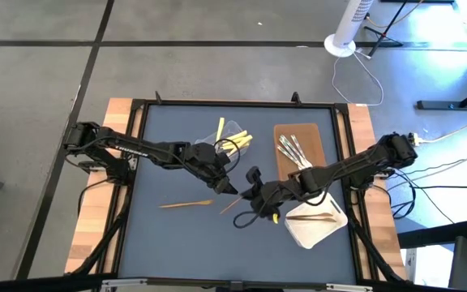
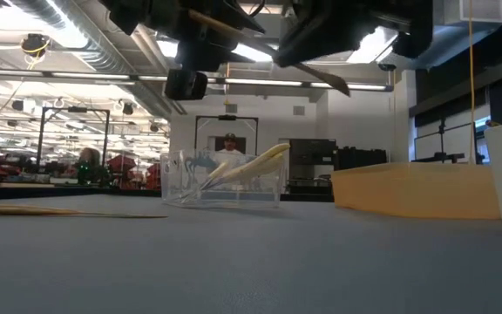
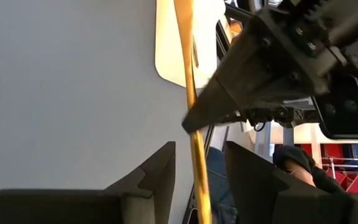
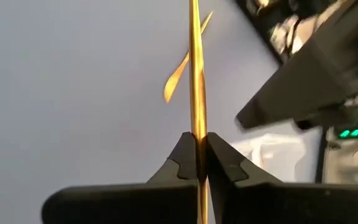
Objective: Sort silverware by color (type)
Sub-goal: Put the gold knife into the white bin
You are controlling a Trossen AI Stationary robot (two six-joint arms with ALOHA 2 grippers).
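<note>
A: Where are the two arms?

B: In the overhead view they meet near the middle of the desk (image 1: 144, 235). The left gripper (image 1: 227, 187) reaches in from the left side of the frame, the right gripper (image 1: 252, 196) from the right.

A: What is the right gripper doing?

B: Its fingers (image 4: 182, 158) are pressed together, pinching an orange-brown utensil (image 4: 195, 74). The stick runs straight out from between them.

A: And the left one?

B: Its fingers (image 3: 157, 177) are spread, and the same orange-brown utensil (image 3: 190, 81) passes through the gap. I cannot tell whether either finger touches it.

A: Where is the rest of the silverware?

B: Another orange-brown utensil (image 1: 186, 204) lies flat on the desk, lower left of the grippers. Pale yellow utensils (image 1: 235, 143) sit in a clear tub (image 1: 232, 130) at upper centre. Silver utensils (image 1: 292, 149) lie on the brown tray (image 1: 314, 139) at upper right. The white tray (image 1: 310, 234) below it holds two more utensils (image 1: 308, 216).
</note>
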